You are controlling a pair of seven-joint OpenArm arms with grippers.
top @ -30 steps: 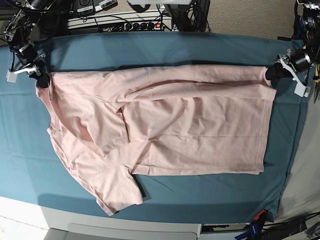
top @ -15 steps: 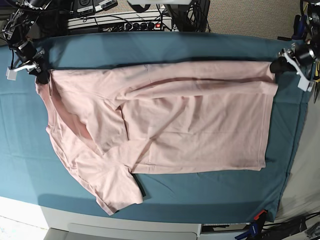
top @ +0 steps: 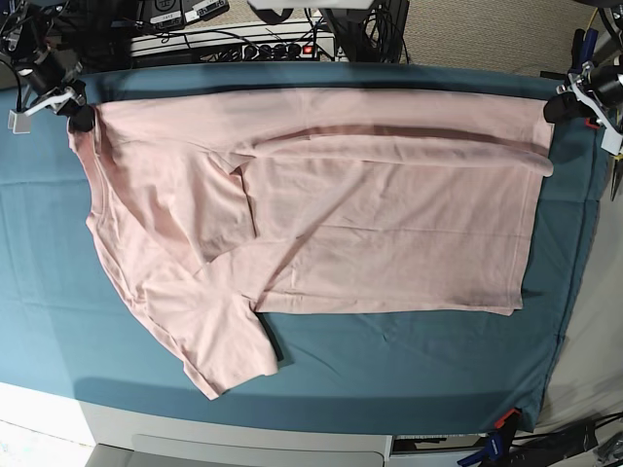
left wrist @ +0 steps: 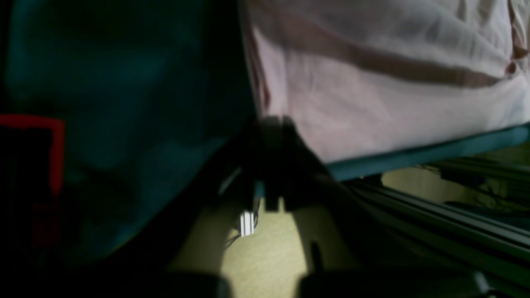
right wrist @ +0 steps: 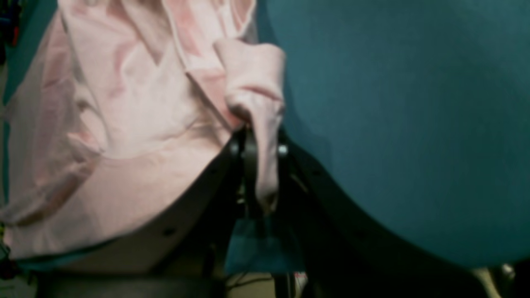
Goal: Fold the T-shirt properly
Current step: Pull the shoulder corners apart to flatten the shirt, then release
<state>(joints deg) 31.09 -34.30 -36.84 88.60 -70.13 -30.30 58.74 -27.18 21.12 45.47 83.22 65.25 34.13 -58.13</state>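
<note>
Overhead base view; close, perhaps blurred, wrist views.

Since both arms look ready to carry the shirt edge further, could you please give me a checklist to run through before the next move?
1. Right end effector clamped on T-shirt corner: ok.
2. Left end effector clamped on the opposite corner: ok; cloth meets its tip in the wrist view.
3. Lifted edge stretched between the arms: ok.
4. Body lying flat: not ok, diagonal creases.
5. Near sleeve spread flat: ok.
6. Tablecloth caught in either grip: no.
</note>
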